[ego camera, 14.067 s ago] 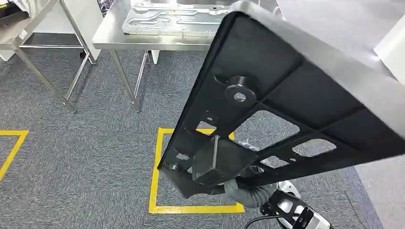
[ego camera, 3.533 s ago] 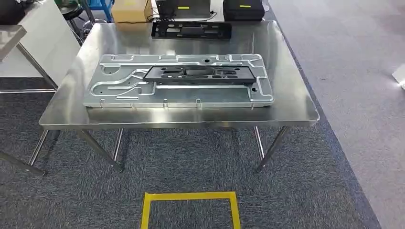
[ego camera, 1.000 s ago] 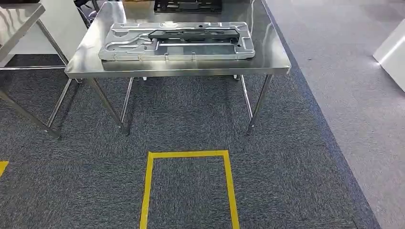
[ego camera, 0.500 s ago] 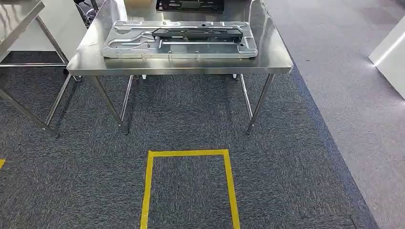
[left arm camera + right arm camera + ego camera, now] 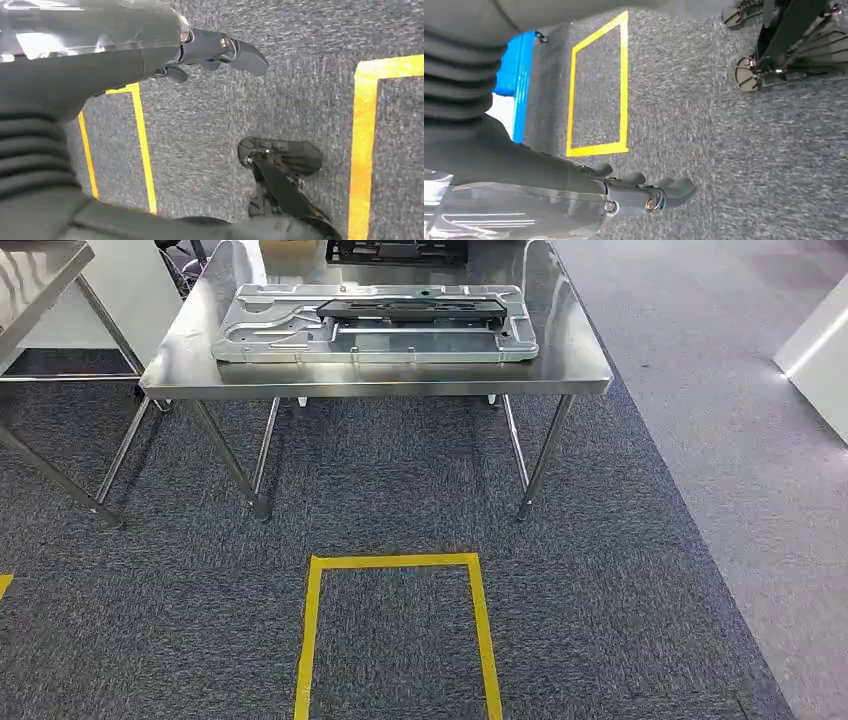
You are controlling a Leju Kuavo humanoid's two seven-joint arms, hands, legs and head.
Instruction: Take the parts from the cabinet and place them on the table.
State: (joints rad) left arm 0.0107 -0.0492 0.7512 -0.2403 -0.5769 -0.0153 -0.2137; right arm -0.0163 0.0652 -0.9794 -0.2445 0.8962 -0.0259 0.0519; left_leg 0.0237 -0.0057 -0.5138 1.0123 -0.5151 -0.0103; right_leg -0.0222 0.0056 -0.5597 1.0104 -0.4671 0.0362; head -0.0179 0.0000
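Both hands are held over the grey carpet with nothing in them: the left hand (image 5: 210,52) and the right hand (image 5: 644,192), fingers extended and slightly apart. On the steel table (image 5: 575,365), a black part (image 5: 410,309) is laid on a silver panel (image 5: 270,330) along the near edge.

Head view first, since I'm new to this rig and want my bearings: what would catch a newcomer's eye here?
The shiny steel table ahead, bearing a big silver stamped panel with a long black part lying on top of it. Next, the yellow tape rectangle on the grey carpet in front of the table. In the wrist views, the left hand and right hand hang over the carpet holding nothing.
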